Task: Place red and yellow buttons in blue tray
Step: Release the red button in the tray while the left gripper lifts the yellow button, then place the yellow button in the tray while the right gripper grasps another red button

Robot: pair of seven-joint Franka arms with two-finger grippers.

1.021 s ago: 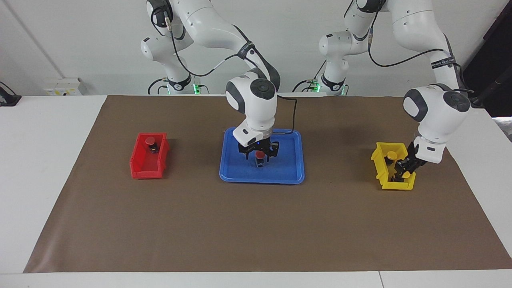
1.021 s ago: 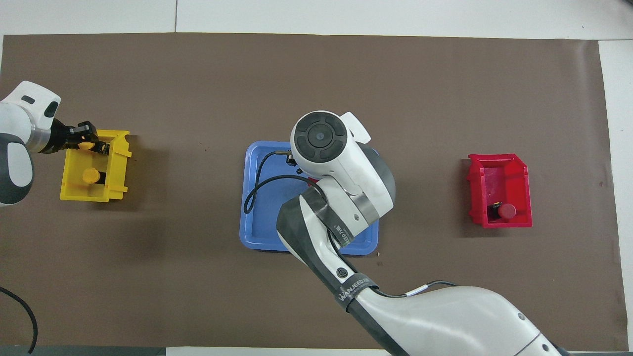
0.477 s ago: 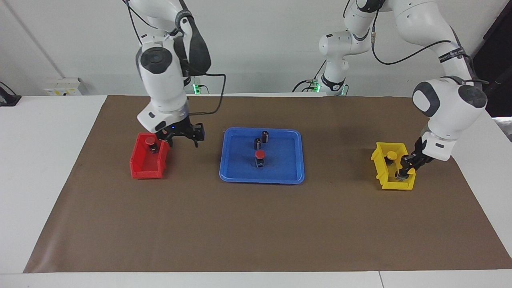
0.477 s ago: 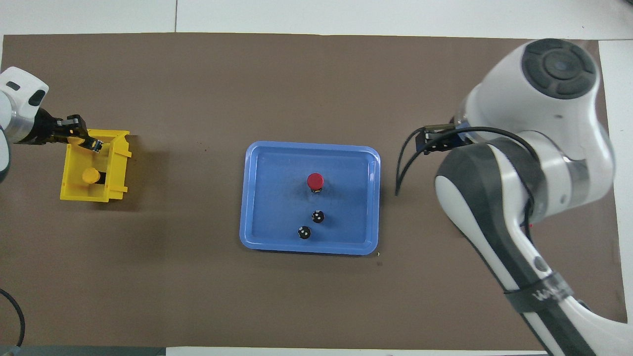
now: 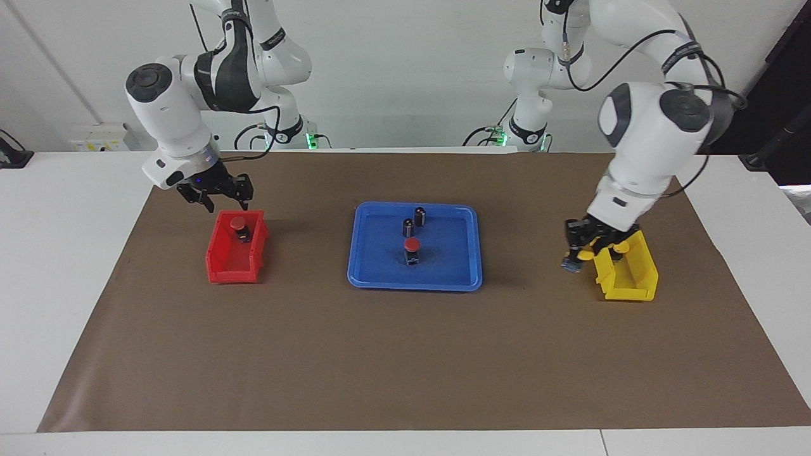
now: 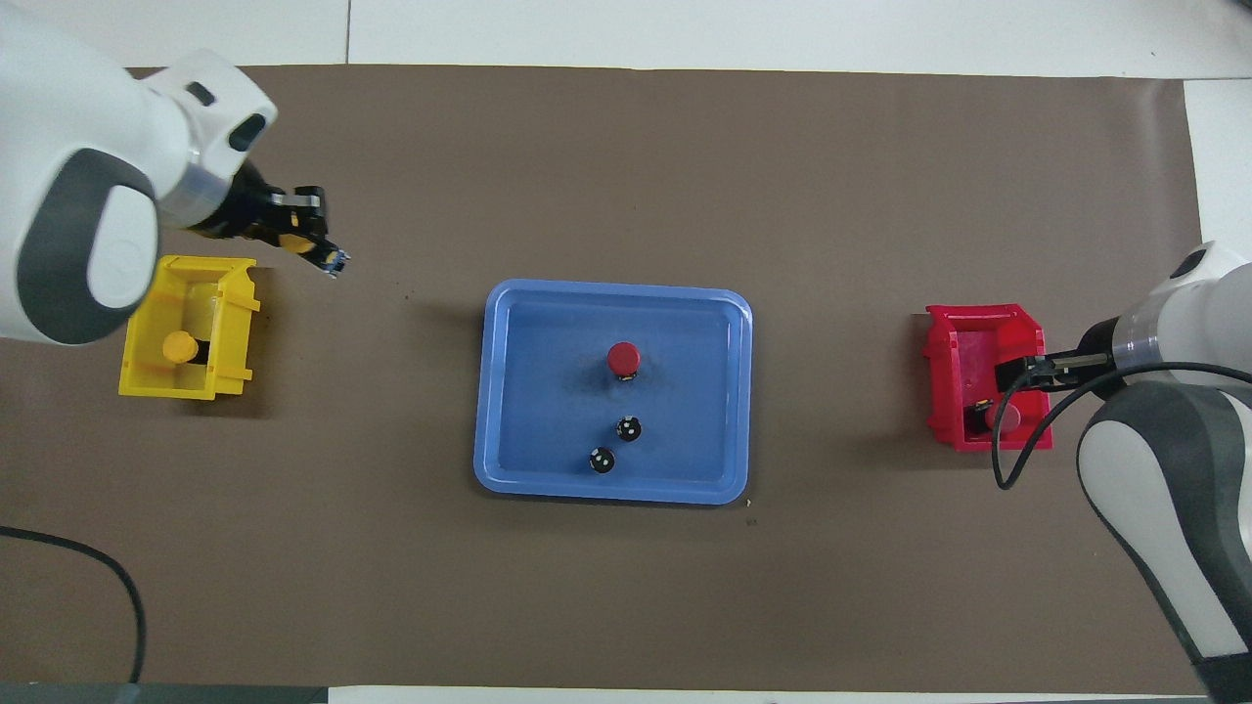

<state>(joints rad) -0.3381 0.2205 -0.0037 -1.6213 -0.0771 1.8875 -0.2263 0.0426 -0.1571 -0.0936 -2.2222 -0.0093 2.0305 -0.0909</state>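
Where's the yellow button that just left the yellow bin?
The yellow button is held in the left end effector, in the air beside the yellow bin, on the bin's blue tray side.

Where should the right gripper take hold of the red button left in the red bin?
Probably from above, fingers across its round red cap. The red button stands upright at the end of the red bin nearer the robots, walls close around it, right gripper above.
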